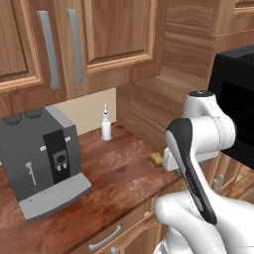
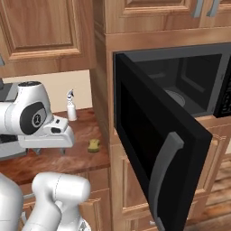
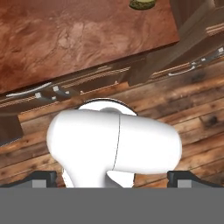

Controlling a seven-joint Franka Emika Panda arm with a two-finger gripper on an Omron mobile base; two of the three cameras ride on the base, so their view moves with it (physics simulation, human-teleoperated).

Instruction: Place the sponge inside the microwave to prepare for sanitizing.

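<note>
The sponge (image 2: pixel 94 145) lies on the wooden worktop (image 2: pixel 81 131) near its front corner — beside the microwave (image 2: pixel 189 90), whose door (image 2: pixel 153 149) hangs wide open — while the robot's hand (image 3: pixel 112 178), fingers spread and empty, points down well apart from it.

A reddish-brown wooden counter (image 1: pixel 119 173) carries the sponge (image 1: pixel 157 158), a white spray bottle (image 1: pixel 105 124) and a grey coffee machine (image 1: pixel 42 158).
</note>
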